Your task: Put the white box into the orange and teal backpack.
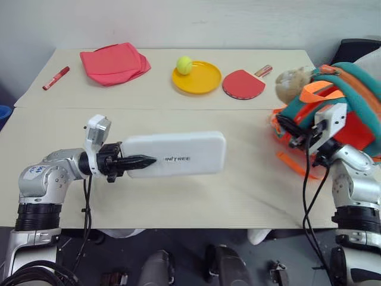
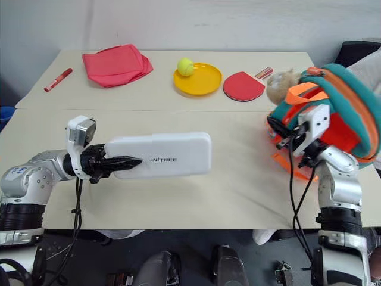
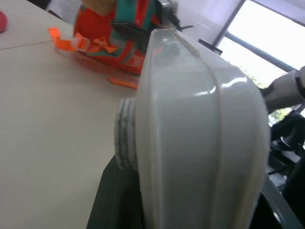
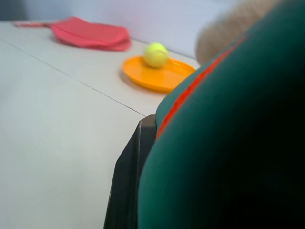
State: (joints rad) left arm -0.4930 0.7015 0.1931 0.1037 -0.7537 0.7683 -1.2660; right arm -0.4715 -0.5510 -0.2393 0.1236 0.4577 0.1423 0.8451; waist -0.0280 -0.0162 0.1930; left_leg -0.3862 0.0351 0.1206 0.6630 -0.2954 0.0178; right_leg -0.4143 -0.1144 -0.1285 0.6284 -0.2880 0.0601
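Note:
My left gripper (image 1: 141, 161) is shut on one end of the white box (image 1: 175, 155), a long flat case with dark lettering. It holds the box level above the table, with the free end pointing toward the orange and teal backpack (image 1: 351, 119) at the right edge. In the left wrist view the box (image 3: 200, 133) looms close, with the backpack (image 3: 119, 33) beyond it. My right gripper (image 1: 289, 130) is closed on the backpack's teal rim (image 4: 228, 143), which presses against one black finger (image 4: 126, 181). A tan plush charm (image 1: 292, 83) hangs at the backpack's top.
Along the far side of the table lie a red marker (image 1: 55, 78), a folded pink-red cloth (image 1: 116, 62), a yellow plate (image 1: 205, 83) with a tennis ball (image 1: 184, 64) on it, and a red paddle (image 1: 243, 84). Loose orange straps (image 1: 292, 161) trail from the backpack onto the table.

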